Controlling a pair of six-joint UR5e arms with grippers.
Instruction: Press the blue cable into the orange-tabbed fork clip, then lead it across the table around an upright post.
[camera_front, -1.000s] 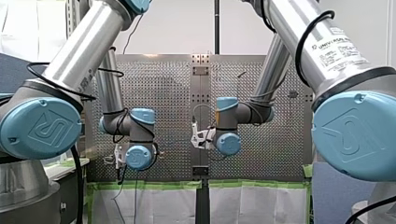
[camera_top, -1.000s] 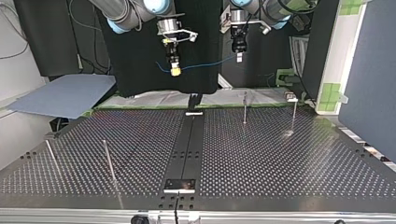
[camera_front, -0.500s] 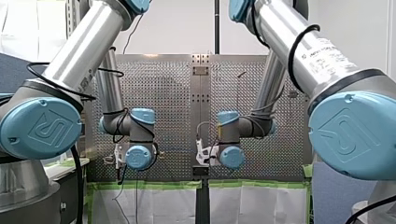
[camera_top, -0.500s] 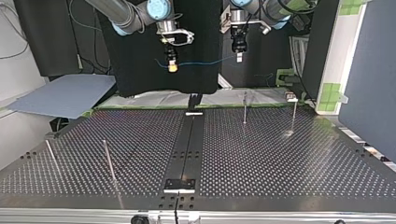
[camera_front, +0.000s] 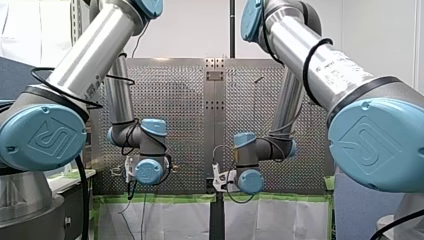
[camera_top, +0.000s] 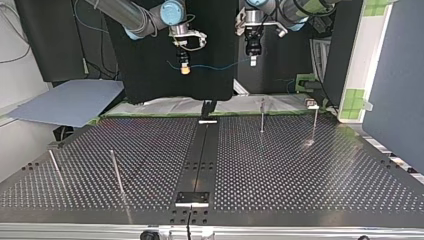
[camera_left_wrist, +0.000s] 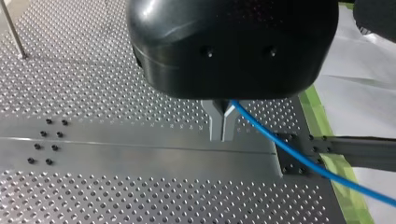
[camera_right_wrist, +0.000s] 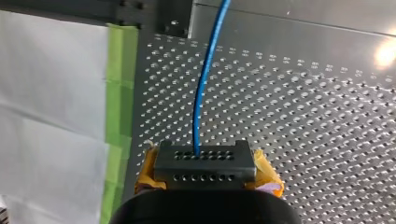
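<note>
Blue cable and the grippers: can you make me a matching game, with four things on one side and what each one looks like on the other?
Things:
1. blue cable
2. my left gripper
3. my right gripper
4. tape strip

Looks:
A. green
B. yellow pads at its sides
C. hangs in the air between both grippers
D. thin metal fingers pinched together

Pairs: 1-C, 2-D, 3-B, 4-A.
</note>
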